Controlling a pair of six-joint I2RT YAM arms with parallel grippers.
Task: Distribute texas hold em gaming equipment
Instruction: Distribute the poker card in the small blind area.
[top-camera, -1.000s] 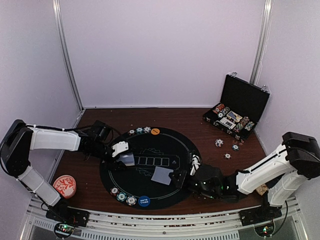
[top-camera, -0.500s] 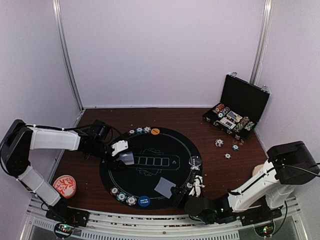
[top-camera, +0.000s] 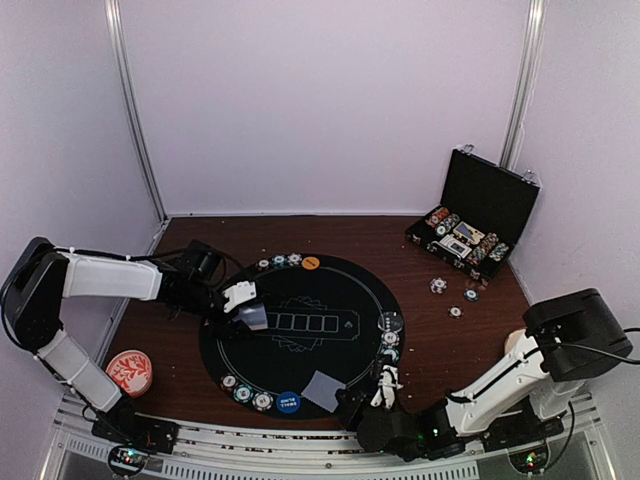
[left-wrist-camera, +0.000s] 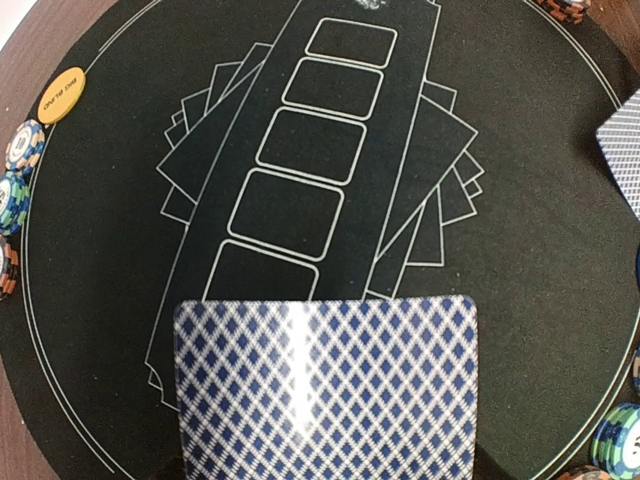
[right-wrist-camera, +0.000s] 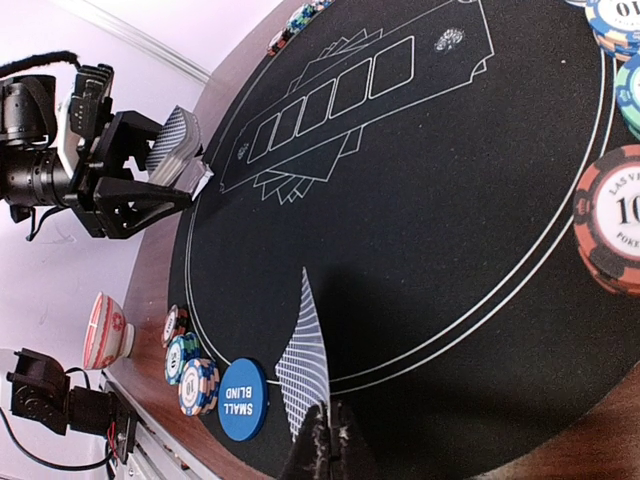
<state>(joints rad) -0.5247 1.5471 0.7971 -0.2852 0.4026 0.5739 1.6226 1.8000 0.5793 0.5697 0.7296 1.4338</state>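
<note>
Your right hand (right-wrist-camera: 325, 442) hangs low over the near rim of the mat (top-camera: 360, 300). At the mat's left side your left hand (top-camera: 243, 306) pinches the deck (left-wrist-camera: 325, 390). That right hand is pressed together on one card (right-wrist-camera: 303, 365), just beside the small-blind button (right-wrist-camera: 240, 398). Dealing to the near seat looks in hand; next, lay the card flat and release. Only the right wrist view shows it standing on edge; from above it looks flat.
</note>
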